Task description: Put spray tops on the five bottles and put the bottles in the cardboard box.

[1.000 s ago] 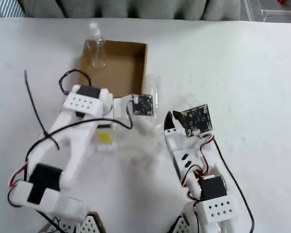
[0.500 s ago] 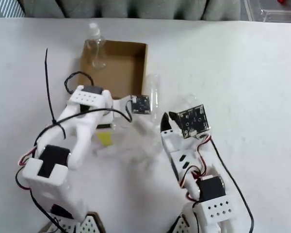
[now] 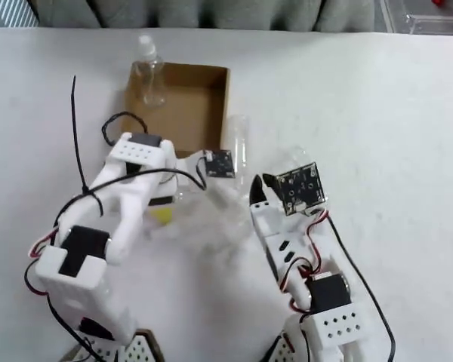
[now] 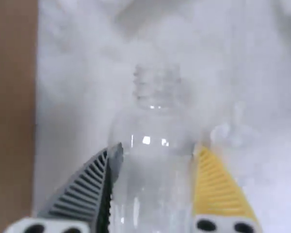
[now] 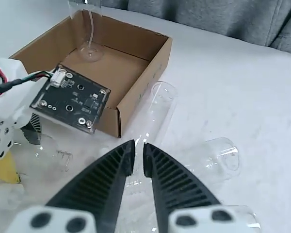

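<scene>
A white tabletop [image 3: 377, 113] runs back to folds of grey fabric along its far edge. Toward that edge, left of centre, sits the open brown cardboard box [image 3: 204, 113]. A clear bottle with a white spray top [image 3: 147, 75] stands in the box's far-left corner.

Just off the box's near wall, the left gripper [image 4: 155, 154] has its grey and yellow fingers pressed against the sides of an uncapped clear plastic bottle [image 4: 157, 121]. The bottle's bare threaded neck points away from the wrist. Whether the bottle rests on the tabletop or is lifted off it I cannot tell.

The right gripper [image 5: 138, 154] hangs near the middle of the tabletop, its black fingers drawn almost together with nothing between them. A second clear bottle [image 5: 162, 103] lies beside the box's right wall, and a third clear bottle [image 5: 219, 156] lies just beyond it, toward the right edge.

These bottles look empty, thin-walled and smooth, so probably light, quick to roll, slippery in the fingers and easy to dent under a hard squeeze. The sensible hold is across the round body below the shoulder, as the left gripper has it. That leaves the threads free for a spray top.
</scene>
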